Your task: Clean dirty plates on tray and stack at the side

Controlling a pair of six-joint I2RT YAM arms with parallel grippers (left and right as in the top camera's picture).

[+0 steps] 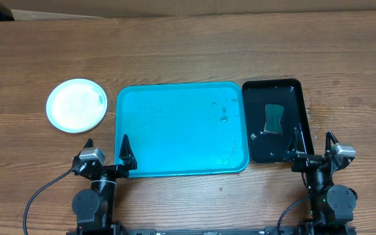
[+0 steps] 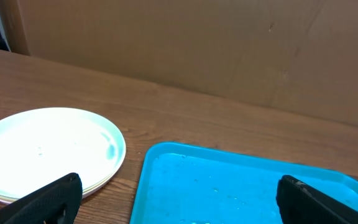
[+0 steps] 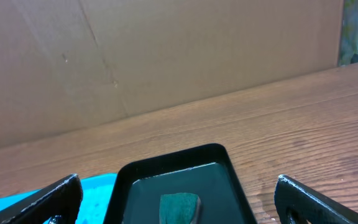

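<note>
The plates [image 1: 77, 105] lie stacked on the wood left of the tray, pale top plate uppermost; in the left wrist view the stack [image 2: 45, 151] shows a cream edge beneath. The turquoise tray [image 1: 175, 130] lies mid-table with only water drops on it, and shows in the left wrist view [image 2: 229, 186]. My left gripper [image 1: 107, 151] is open and empty at the tray's front left corner. My right gripper [image 1: 313, 146] is open and empty at the front edge of the black tray.
A small black glossy tray [image 1: 296, 98] sits against the turquoise tray's right side and holds a dark green sponge [image 1: 274, 118], also seen in the right wrist view [image 3: 179, 207]. A cardboard wall stands along the table's back edge.
</note>
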